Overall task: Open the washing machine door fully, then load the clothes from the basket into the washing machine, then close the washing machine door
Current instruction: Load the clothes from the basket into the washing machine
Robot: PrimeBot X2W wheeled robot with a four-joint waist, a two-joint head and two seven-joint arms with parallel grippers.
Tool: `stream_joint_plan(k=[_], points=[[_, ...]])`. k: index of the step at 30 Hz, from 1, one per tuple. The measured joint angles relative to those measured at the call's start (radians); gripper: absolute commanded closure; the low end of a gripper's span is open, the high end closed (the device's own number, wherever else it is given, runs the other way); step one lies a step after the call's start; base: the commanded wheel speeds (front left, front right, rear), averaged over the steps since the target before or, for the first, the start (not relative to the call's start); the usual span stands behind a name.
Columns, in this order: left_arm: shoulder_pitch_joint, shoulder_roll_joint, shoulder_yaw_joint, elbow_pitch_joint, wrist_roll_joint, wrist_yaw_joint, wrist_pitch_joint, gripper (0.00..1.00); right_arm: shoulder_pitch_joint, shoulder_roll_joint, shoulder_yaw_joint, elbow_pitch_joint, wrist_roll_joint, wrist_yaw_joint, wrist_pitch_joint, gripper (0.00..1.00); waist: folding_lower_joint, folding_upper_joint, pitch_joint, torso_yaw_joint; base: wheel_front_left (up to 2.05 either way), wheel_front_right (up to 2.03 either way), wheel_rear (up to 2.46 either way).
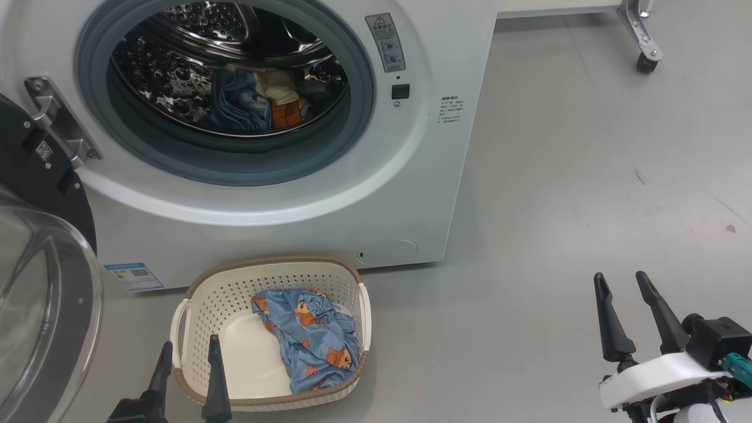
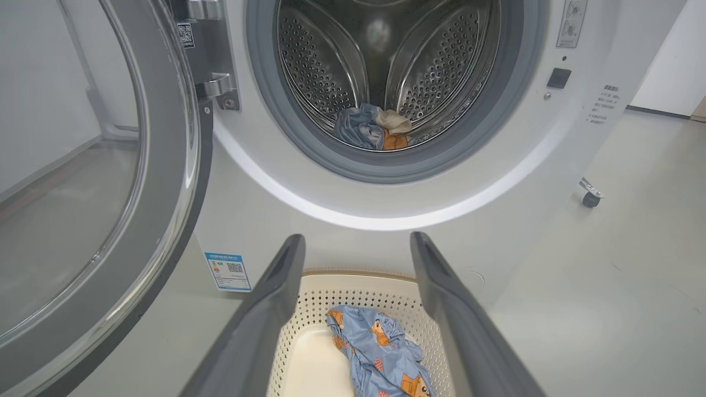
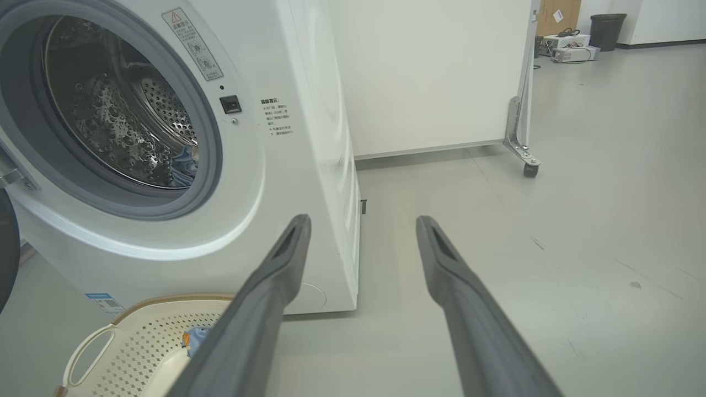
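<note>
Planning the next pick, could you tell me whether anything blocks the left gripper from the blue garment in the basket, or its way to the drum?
Nothing visible does. The light-blue printed fabric piece lies uncovered in the cream perforated plastic basket before the open left gripper; the glossy black door stands aside.

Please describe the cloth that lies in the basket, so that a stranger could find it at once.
Find the big white washing machine. On the floor before it stands a cream perforated basket, and the cloth lies crumpled in its right half. It is light blue with orange-brown cartoon figures, and the only piece not yet inside the drum.
</note>
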Motion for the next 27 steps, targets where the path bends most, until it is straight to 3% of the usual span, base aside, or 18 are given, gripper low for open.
stream_joint_plan(k=[18, 27], points=[[-0.064, 0.001, -0.017, 0.046, 0.012, 0.0, 0.028, 0.0, -0.105, 0.016, 0.016, -0.032, 0.0, 0.0, 0.0, 0.0, 0.0, 0.0, 0.142, -0.078, 0.0, 0.0, 0.0], [-0.142, 0.009, -0.004, 0.105, -0.017, -0.015, 0.106, 0.0, -0.174, 0.041, 0.026, -0.044, 0.0, 0.0, 0.0, 0.0, 0.0, 0.0, 0.246, -0.129, 0.0, 0.0, 0.0]])
